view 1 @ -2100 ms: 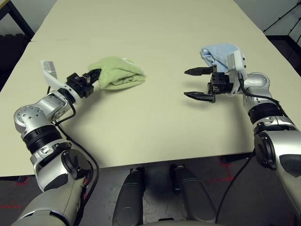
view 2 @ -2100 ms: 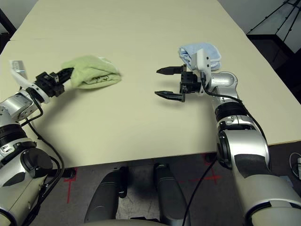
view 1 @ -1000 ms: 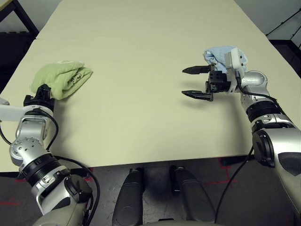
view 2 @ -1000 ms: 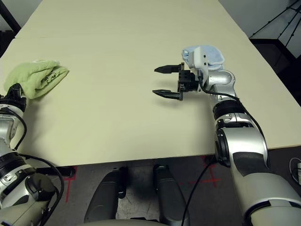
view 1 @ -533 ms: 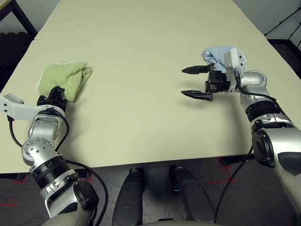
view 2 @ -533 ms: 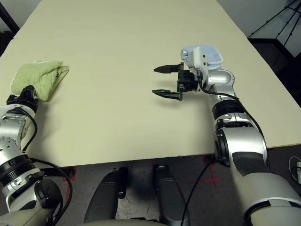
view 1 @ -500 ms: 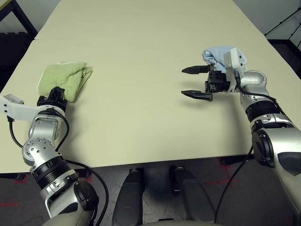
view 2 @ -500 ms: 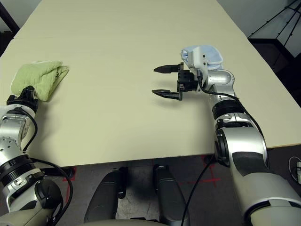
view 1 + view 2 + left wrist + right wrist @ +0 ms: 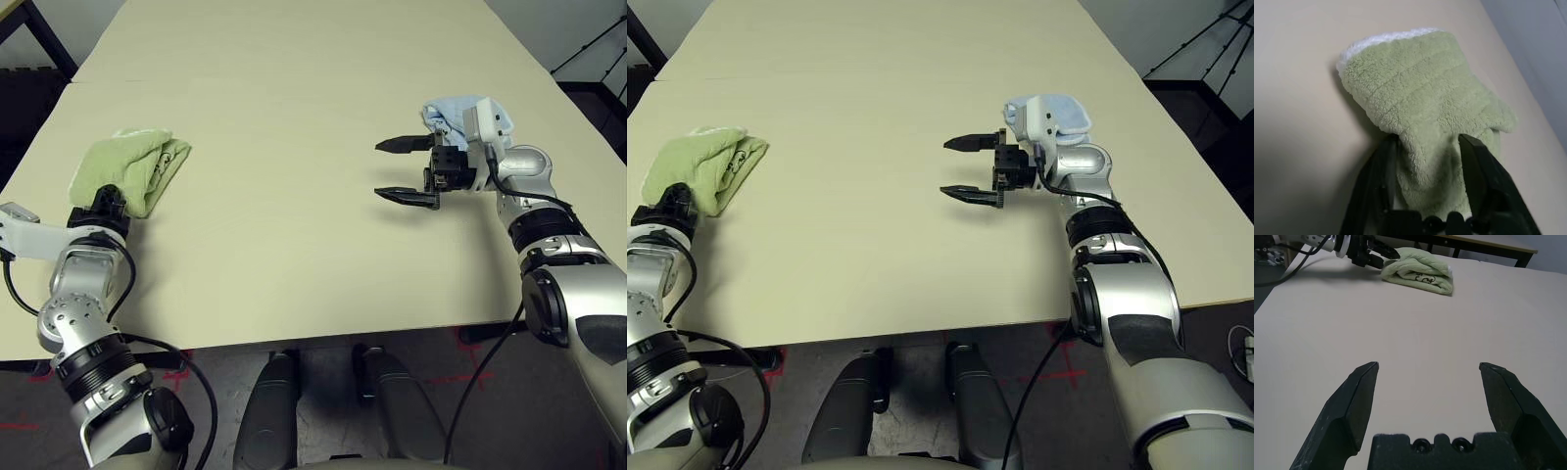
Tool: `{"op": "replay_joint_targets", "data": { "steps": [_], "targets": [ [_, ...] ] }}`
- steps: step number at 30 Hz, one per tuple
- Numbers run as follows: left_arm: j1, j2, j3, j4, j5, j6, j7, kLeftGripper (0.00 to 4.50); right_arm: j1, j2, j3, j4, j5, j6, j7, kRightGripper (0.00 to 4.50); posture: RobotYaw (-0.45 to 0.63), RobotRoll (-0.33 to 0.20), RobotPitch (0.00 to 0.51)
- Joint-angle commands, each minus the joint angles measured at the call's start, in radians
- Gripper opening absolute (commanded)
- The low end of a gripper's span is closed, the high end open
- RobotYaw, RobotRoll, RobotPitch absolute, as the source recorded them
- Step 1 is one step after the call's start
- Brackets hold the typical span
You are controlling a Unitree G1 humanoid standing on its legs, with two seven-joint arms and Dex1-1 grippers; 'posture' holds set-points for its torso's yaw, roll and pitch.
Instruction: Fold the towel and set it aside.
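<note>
The towel (image 9: 132, 166) is a light green terry cloth, folded into a small bundle, lying near the table's left edge. In the left wrist view its white stitched edge runs along the far fold of the towel (image 9: 1425, 88). My left gripper (image 9: 1427, 142) stands open, its black fingers (image 9: 1378, 176) straddling the towel's near end. In the left eye view my left gripper (image 9: 108, 200) sits right at the towel's near side. My right gripper (image 9: 378, 169) hovers open and empty over mid-table, far from the towel (image 9: 1418, 275).
A smaller light blue cloth (image 9: 453, 110) lies bunched behind my right wrist. The table (image 9: 284, 245) is a bare cream surface between the arms. Its left edge (image 9: 34, 127) runs close beside the towel, with dark floor beyond.
My left gripper has gone from shut on the towel's end to open around it. The left arm has shifted well to the left and nearer to me. The right arm has held still.
</note>
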Motion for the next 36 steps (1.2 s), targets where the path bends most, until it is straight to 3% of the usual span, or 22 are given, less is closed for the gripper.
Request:
{"op": "replay_joint_targets", "data": {
  "steps": [1,3,6,9,10,13,16,18,22,27,31,36],
  "targets": [
    [0.065,0.062,-0.002,-0.058,-0.115,0.183,0.001,3.99,0.0,-0.005,0.009,0.013,-0.007,-0.012,0.004,4.5,0.05,0.0,0.179],
    [0.101,0.119,-0.007,-0.098,-0.208,0.286,-0.033,4.47,0.0,-0.005,0.008,0.014,-0.008,-0.012,0.001,4.5,0.05,0.0,0.178],
    [0.197,0.294,-0.088,-0.257,-0.333,0.477,-0.237,4.47,0.002,-0.006,0.006,0.018,-0.007,-0.005,-0.008,4.5,0.06,0.0,0.176],
    [0.192,0.408,-0.134,-0.355,-0.446,0.529,-0.37,4.47,0.004,-0.003,-0.005,0.027,-0.002,0.031,-0.043,4.5,0.06,0.0,0.175],
    [0.179,0.439,-0.156,-0.372,-0.432,0.522,-0.416,4.47,0.005,-0.002,-0.006,0.03,-0.002,0.045,-0.059,4.5,0.06,0.0,0.174],
    [0.133,0.492,-0.266,-0.402,-0.238,0.396,-0.526,4.47,0.005,0.012,-0.018,0.037,0.001,0.12,-0.16,4.5,0.05,0.0,0.174],
    [0.059,0.443,-0.368,-0.347,-0.056,0.248,-0.534,4.47,0.0,0.041,-0.042,0.04,0.008,0.186,-0.335,4.5,0.04,0.0,0.167],
    [0.021,0.4,-0.472,-0.282,0.141,0.087,-0.539,4.47,-0.002,0.066,-0.066,0.04,0.017,0.222,-0.454,4.5,0.03,0.0,0.164],
    [-0.09,0.242,-0.59,-0.056,0.445,-0.232,-0.487,4.47,-0.004,0.112,-0.107,0.047,0.014,0.233,-0.714,4.5,0.02,0.0,0.158],
    [-0.248,0.05,-0.614,0.292,0.691,-0.582,-0.357,4.47,-0.006,0.15,-0.135,0.083,-0.008,0.209,-1.022,4.5,0.01,0.0,0.142],
    [-0.321,-0.024,-0.596,0.495,0.784,-0.769,-0.307,4.47,0.003,0.157,-0.126,0.111,-0.045,0.173,-1.191,4.5,-0.02,0.0,0.135],
    [-0.351,-0.021,-0.57,0.655,0.827,-0.909,-0.324,4.47,0.017,0.143,-0.154,0.136,-0.035,0.107,-1.265,4.5,-0.04,0.0,0.13]
  ]
}}
